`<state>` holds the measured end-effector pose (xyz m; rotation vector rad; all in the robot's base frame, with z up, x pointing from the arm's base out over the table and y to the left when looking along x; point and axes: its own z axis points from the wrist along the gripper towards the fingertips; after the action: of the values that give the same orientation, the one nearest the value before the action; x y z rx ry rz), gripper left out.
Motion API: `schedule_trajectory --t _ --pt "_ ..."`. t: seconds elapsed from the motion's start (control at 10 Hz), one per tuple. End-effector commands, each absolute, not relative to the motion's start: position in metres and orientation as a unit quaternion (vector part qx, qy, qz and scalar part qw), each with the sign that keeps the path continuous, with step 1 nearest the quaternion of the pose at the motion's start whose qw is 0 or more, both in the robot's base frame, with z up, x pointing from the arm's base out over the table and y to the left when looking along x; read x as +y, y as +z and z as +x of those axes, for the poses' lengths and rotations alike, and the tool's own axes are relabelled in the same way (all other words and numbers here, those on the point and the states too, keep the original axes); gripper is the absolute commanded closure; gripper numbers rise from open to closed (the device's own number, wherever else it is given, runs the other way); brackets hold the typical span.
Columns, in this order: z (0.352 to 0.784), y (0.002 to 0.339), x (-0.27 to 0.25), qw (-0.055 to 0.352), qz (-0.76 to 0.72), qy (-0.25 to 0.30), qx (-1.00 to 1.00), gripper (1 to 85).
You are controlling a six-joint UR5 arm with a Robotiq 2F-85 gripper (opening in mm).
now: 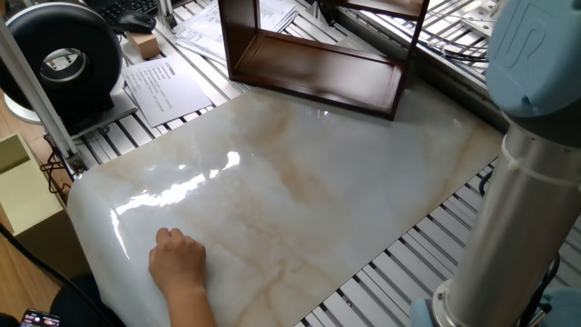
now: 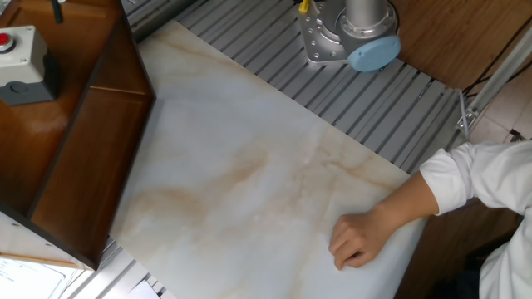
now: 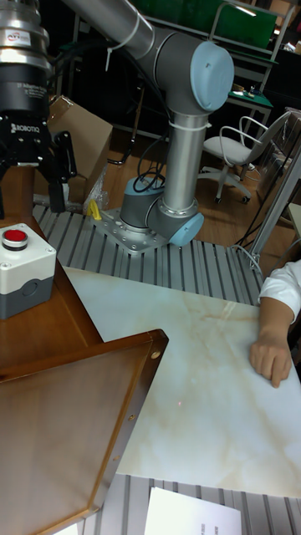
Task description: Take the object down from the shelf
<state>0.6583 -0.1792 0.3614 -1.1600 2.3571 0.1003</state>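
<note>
Gripper (image 3: 29,180) hangs above the shelf (image 3: 75,393) top, fingers (image 3: 60,167) spread apart, nothing held. On the shelf top below sits a grey-and-white box with a red button (image 3: 23,267). No grey block can be made out in any view. A person's hand (image 2: 359,239) rests on the marble tabletop (image 2: 241,174) at its near edge, well apart from the shelf.

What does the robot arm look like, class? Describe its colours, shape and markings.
The arm is made of silver tubes with pale blue joint caps, on a grey base. Its tool has black fingers under a black and silver wrist marked ROBOTIQ. A cable runs along the upper tube.
</note>
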Motion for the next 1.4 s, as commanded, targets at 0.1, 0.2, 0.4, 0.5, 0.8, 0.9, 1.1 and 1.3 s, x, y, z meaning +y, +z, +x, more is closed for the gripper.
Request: schedule_trajectory --t 0.1,0.2,0.4,0.5,0.8,0.9,1.1,1.3 --pt "0.675 0.366 -0.202 0.268 -0.371 -0.002 0.889 0.7" --pt "0.681 0.368 -0.206 0.275 -0.356 -0.010 0.893 0.7" --pt "0.683 0.369 -0.209 0.276 -0.338 -0.012 0.900 0.7" --pt "0.683 0.369 -0.210 0.276 -0.339 -0.014 0.899 0.7" --pt "0.687 0.371 -0.213 0.283 -0.337 -0.021 0.898 0.7" --pt "0.687 0.371 -0.212 0.283 -0.335 -0.020 0.898 0.7" --pt "0.686 0.370 -0.214 0.280 -0.333 -0.022 0.900 0.7" --pt "0.686 0.370 -0.213 0.280 -0.335 -0.020 0.900 0.7"
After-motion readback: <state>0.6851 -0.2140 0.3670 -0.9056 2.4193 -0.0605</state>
